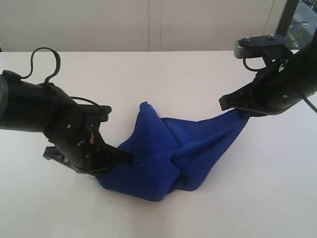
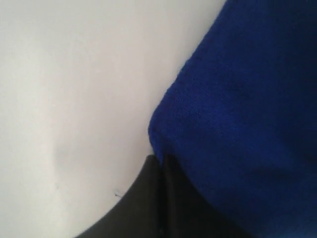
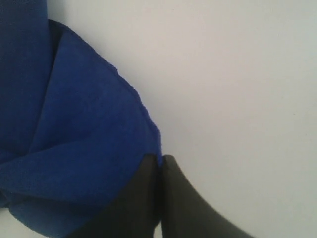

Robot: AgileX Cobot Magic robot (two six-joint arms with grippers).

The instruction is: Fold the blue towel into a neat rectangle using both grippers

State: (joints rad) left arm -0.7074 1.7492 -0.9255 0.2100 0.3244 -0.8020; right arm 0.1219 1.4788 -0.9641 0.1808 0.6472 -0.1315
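Both jaws are pinched closed on cloth. The left gripper clamps the near-left edge of the blue towel, and the right gripper clamps its far-right corner. The soft, nappy terry lies crumpled in ridges on the smooth white table, its long axis running near-left to far-right.

The table has a plain white, matt surface that fills most of the exterior view. Its far edge runs straight across the upper part of that view. Behind this far edge stands a pale wall, made of flat panels, with a thin vertical seam near the middle. Beyond the far right corner of the surface, a black post leans a little, and just beside it is a narrow strip of window with blurred green outside. Both wrist views show the same white surface, and the left one shows a tiny dark speck on it.
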